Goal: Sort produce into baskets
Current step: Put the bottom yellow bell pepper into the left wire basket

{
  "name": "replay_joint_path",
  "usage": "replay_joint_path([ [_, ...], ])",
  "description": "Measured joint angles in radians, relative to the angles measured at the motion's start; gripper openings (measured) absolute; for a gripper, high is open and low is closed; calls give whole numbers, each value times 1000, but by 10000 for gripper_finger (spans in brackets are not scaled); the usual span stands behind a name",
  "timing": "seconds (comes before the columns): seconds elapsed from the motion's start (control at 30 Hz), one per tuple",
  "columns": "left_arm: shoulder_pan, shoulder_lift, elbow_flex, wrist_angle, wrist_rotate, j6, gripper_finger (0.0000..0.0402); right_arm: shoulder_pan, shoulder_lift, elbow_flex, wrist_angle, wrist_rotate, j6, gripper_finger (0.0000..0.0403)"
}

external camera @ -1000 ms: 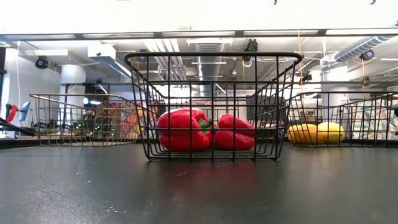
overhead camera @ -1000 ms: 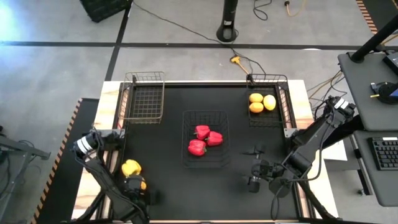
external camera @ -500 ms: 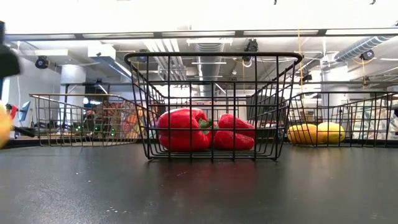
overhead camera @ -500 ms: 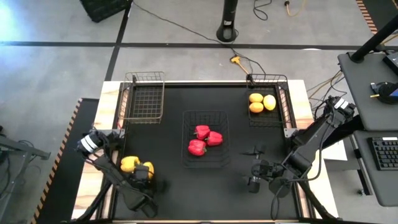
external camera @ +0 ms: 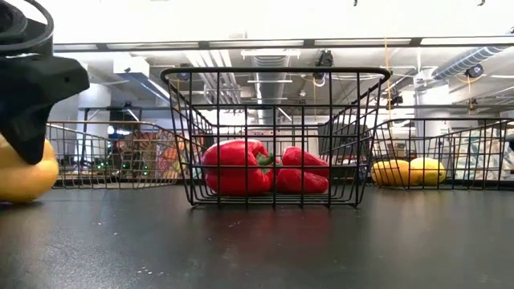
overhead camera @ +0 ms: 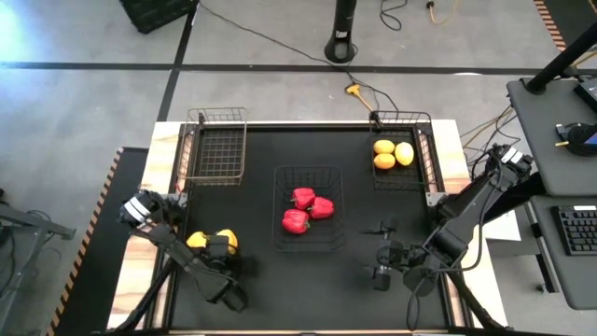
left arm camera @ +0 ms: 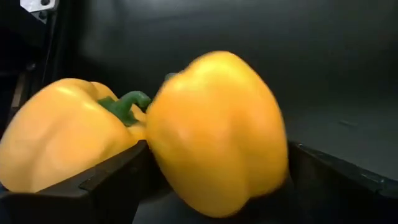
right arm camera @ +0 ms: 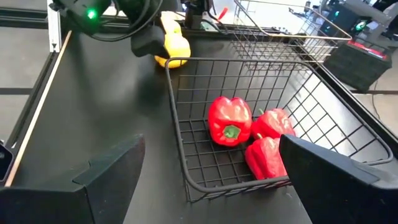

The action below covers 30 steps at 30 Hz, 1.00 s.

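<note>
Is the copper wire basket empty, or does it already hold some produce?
Empty. In the high view, only bare mesh shows inside the copper basket; both yellow peppers lie on the table by the left tool.

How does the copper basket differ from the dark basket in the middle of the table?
The copper basket is warm-toned wire; the middle basket is dark wire. The copper basket sits at the table's far left corner and holds nothing, while the middle basket, at the table's centre, holds three red peppers. Both are rectangular, open-topped wire mesh.
</note>
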Motion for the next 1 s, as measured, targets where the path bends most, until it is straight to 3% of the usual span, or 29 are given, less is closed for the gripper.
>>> replay_joint_path([
  [0.4,64,-42,-72,44,80,-12,351,0,0,0,0,-15,-1,364],
  [1.0,180,-110,-100,25,-9,166,351,0,0,0,0,-26,-2,364],
])
